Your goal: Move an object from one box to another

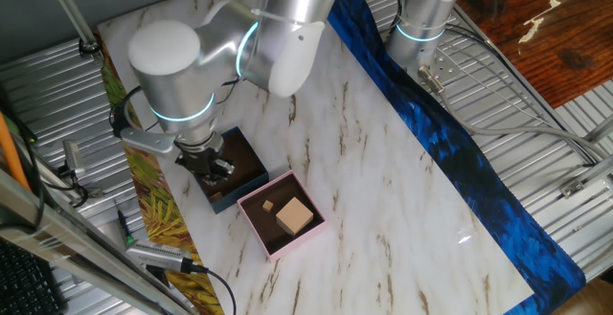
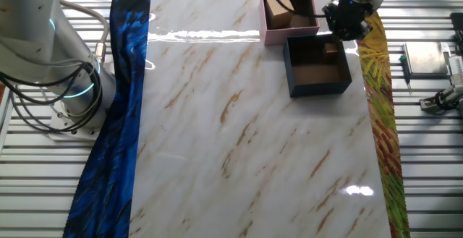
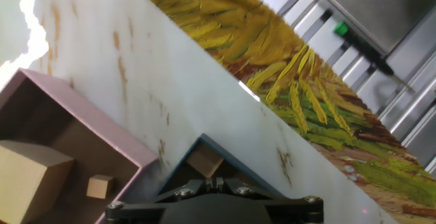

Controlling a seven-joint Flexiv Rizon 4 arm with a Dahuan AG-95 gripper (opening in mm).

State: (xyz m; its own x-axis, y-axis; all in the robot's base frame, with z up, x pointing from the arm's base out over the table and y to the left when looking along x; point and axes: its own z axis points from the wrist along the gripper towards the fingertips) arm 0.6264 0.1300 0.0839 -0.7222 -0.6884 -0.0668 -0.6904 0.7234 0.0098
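The dark navy box [image 1: 245, 158] [image 2: 317, 66] stands on the marble table, touching a corner of the pink box [image 1: 281, 248] [image 2: 289, 34]. A small wooden block [image 3: 204, 161] [image 2: 331, 48] lies in the navy box's corner [image 3: 201, 141] nearest the yellow cloth. My gripper [image 1: 216, 169] [image 2: 346, 25] [image 3: 215, 181] hovers over that corner, its fingers close together with nothing between them, the block just beyond the tips. The pink box [image 3: 82, 108] holds a large wooden block [image 1: 295, 216] [image 3: 27, 176] and a small one [image 1: 269, 205] [image 3: 100, 186].
A yellow patterned cloth strip [image 2: 380, 122] [image 3: 286, 81] borders the table beside the boxes. A blue cloth strip [image 1: 460, 152] [image 2: 119, 122] runs along the opposite side. A second arm's base [image 2: 43, 57] stands past it. Tools and a grey device [image 2: 427, 58] lie on the metal grating.
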